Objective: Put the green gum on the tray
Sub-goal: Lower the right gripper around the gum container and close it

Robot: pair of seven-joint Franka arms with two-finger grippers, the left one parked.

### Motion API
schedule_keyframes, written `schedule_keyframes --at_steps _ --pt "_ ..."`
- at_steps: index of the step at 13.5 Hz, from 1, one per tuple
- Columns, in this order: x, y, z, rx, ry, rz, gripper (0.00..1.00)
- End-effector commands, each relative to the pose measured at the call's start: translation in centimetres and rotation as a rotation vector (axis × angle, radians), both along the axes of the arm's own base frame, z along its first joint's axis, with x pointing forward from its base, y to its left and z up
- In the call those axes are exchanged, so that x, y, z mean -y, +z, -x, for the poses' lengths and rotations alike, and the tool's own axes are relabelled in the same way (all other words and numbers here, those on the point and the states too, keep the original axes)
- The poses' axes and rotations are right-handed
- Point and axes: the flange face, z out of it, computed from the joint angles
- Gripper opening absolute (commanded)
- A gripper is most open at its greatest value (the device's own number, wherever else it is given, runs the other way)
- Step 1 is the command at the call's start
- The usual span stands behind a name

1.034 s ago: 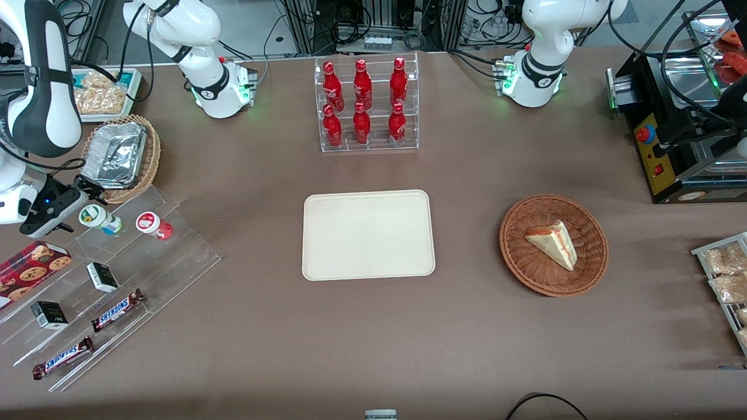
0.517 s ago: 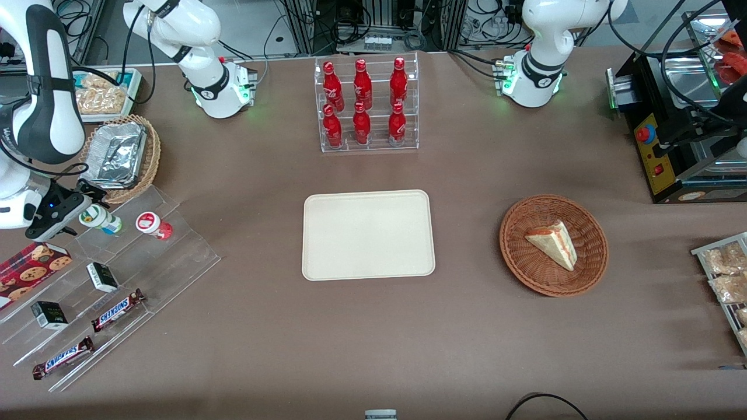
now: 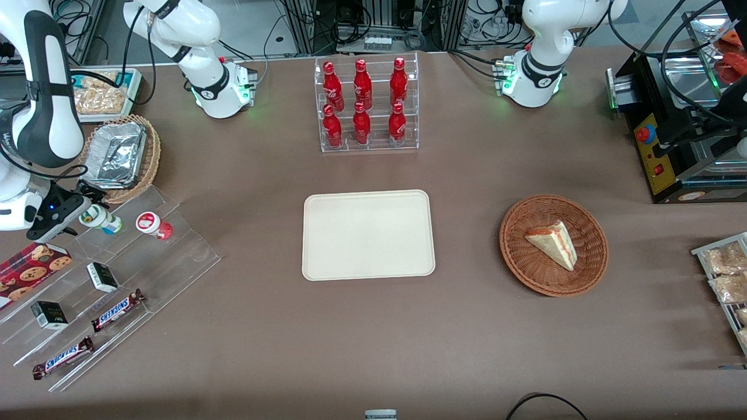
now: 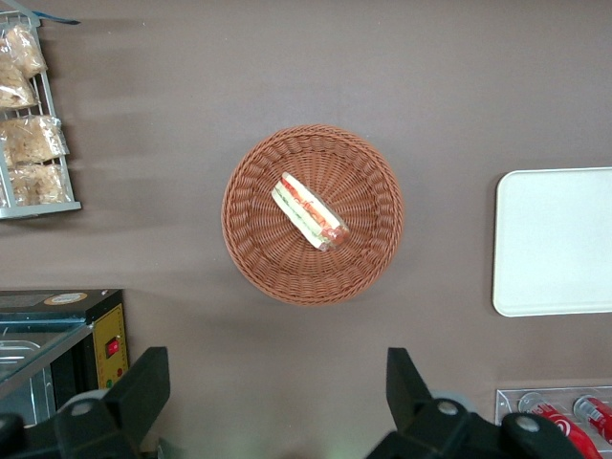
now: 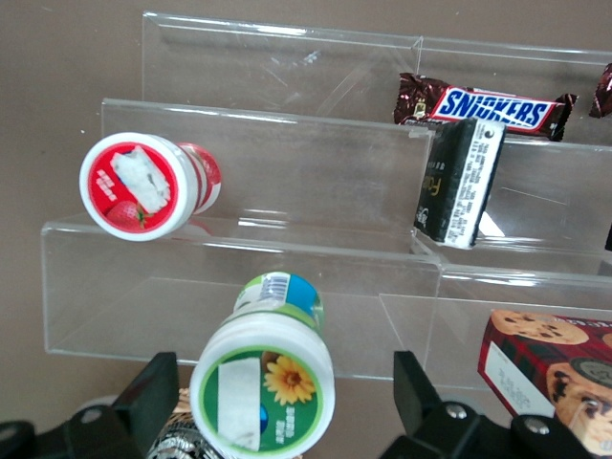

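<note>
The green gum (image 3: 103, 220) stands tilted on the top step of a clear acrylic stepped stand (image 3: 117, 274) at the working arm's end of the table. In the right wrist view its white lid with green rim and flower label (image 5: 263, 384) sits between my two black fingers (image 5: 145, 394). My gripper (image 3: 86, 210) (image 5: 282, 402) is open, one finger on each side of the lid, with gaps on both sides. The red-and-white gum (image 3: 153, 224) (image 5: 143, 186) stands beside it. The cream tray (image 3: 367, 234) lies flat mid-table and shows in the left wrist view (image 4: 555, 239).
A wicker basket holding a foil tray (image 3: 119, 154) sits just beside my gripper. Snickers bars (image 3: 117, 310), small black boxes (image 3: 102, 276) and a cookie box (image 3: 32, 265) lie on the stand. A cola bottle rack (image 3: 366, 105) and a sandwich basket (image 3: 553, 245) stand farther along.
My gripper has moved in toward the green gum and now partly covers its lid in the front view. The gum and the tray have not moved.
</note>
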Motion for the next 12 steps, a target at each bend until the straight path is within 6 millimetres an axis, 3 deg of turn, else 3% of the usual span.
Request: schedule_keyframes --at_steps 1,3,5,7,12 --pt "0.87 -0.34 -0.08 0.01 0.003 -0.008 1.0" --pt "0.88 -0.59 -0.1 0.006 0.003 -0.01 0.95" --pt "0.86 -0.7 -0.08 0.002 0.001 -0.012 0.42" --pt "0.85 -0.74 -0.03 -0.002 -0.001 -0.014 0.03" --pt "0.68 -0.83 0.19 -0.024 -0.014 -0.024 0.0"
